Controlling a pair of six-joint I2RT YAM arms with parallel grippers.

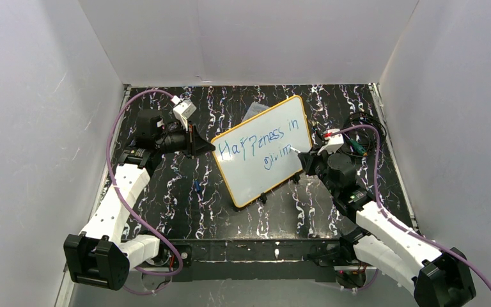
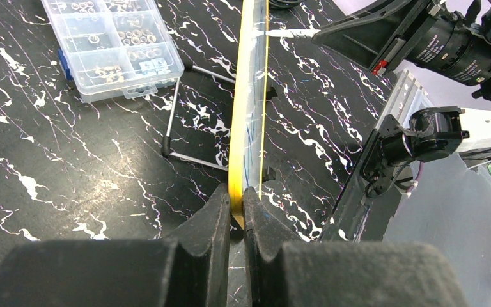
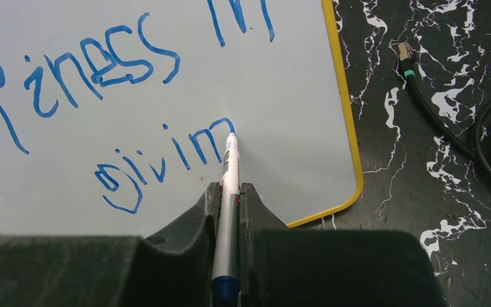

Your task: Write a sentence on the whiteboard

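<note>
black marbled bench (image 1: pixel 185 192) carries the whiteboard (image 1: pixel 275 173), propped up mid-bench, its left edge clenched by the left fingers (image 2: pixel 217 217). right fingers (image 3: pixel 208 211) clamp the marker (image 3: pixel 229 185), tip touching the sentence (image 3: pixel 112 64) at its unfinished last word; bare board lies rightward.

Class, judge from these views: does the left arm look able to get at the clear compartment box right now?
Probably not: the left end effector is shut on the whiteboard edge; the clear compartment box lies behind the board, past its wire stand.
</note>
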